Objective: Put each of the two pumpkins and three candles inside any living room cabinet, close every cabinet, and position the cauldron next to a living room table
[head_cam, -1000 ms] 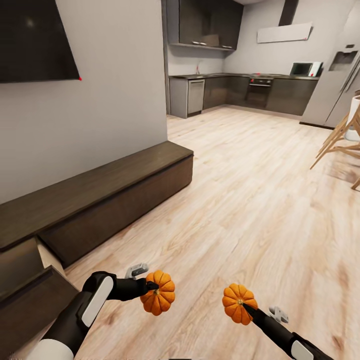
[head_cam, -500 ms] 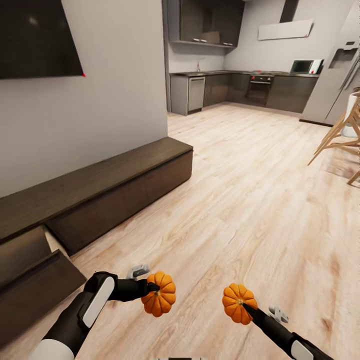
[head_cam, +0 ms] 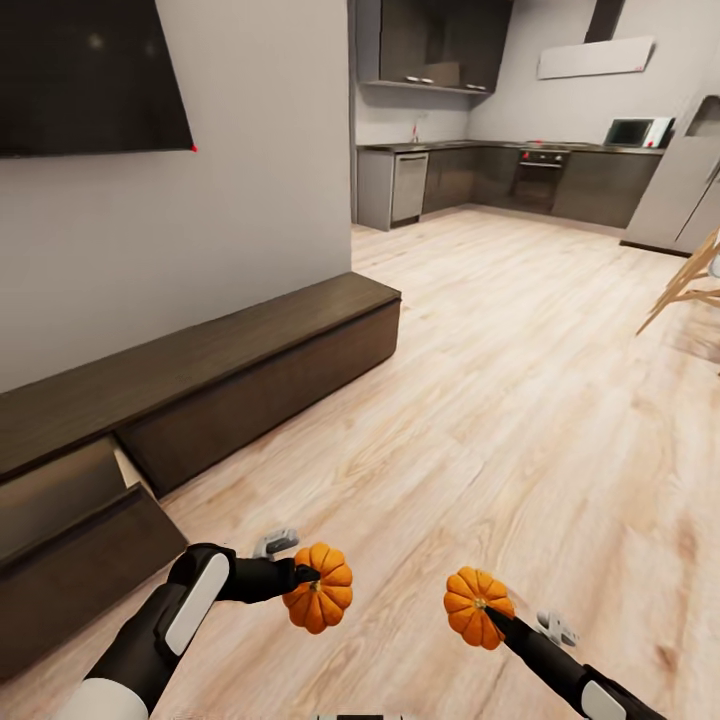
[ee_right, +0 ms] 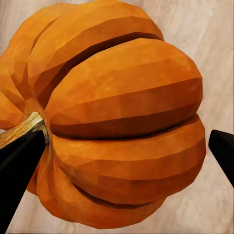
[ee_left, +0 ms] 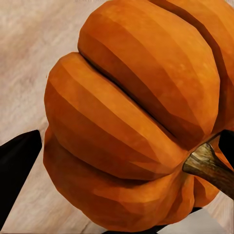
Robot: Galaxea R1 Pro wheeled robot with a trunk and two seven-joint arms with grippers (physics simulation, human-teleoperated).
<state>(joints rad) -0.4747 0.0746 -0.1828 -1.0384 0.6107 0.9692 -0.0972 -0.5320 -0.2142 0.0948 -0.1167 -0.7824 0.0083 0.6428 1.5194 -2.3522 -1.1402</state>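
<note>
Two ribbed orange pumpkins hang above the plank floor, one in each hand. My left gripper [head_cam: 308,578] is shut on the left pumpkin [head_cam: 319,601], whose brown stem and ribs show close up in the left wrist view [ee_left: 131,122]. The right gripper [head_cam: 487,612] is shut on the right pumpkin [head_cam: 474,605], seen large in the right wrist view [ee_right: 117,126] between two black fingertips [ee_right: 19,165]. The long dark brown cabinet [head_cam: 230,375] runs along the grey wall at left; its nearest drawer front [head_cam: 85,575] stands pulled out, tilted toward me. The candles and the cauldron are out of view.
A black TV [head_cam: 90,75] hangs on the wall above the cabinet. Open wood floor [head_cam: 520,400] stretches ahead to a dark kitchen [head_cam: 500,175] with a fridge [head_cam: 680,195] at the right. Pale wooden chair legs [head_cam: 690,285] poke in at the right edge.
The whole view has swung left, so the cabinet, TV and kitchen slid right in the picture. Both grippers keep their pumpkins in the same place relative to me.
</note>
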